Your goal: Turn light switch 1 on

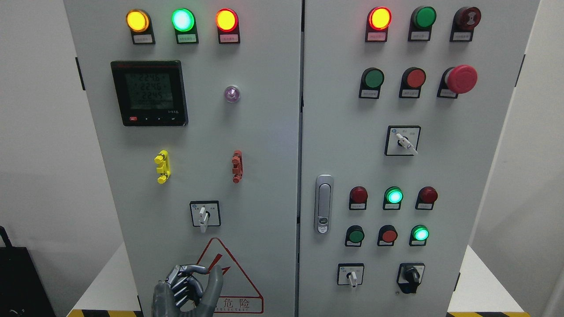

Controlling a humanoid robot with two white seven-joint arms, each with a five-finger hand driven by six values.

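Grey steel fills the view: a two-door cabinet [264,176] dotted with lamps, buttons and rotary switches. The left hand [187,290] rises at the bottom edge, in front of the red warning triangle [229,281]; its fingers [194,269] are curled in, narrow, holding nothing, with the thumb standing up beside them. The right hand is out of sight. Which knob counts as switch 1 is not marked legibly, but the nearest candidate is the white-handled switch [203,214] on the left door, directly above the hand and well apart from it, below the yellow clip [162,166] and red clip [237,166]. Its handle stands vertical, long axis up and down, the longer end pointing straight down past the black frame. The main risk is picking the wrong control: similar switches sit on the right door, one [351,276] low near the latch [323,204] and another [404,141] higher up. Another risk is that curled fingers slide off the slim handle, or push it flat instead of twisting it, leaving the switch unturned. Rising too far could also bump the clips.
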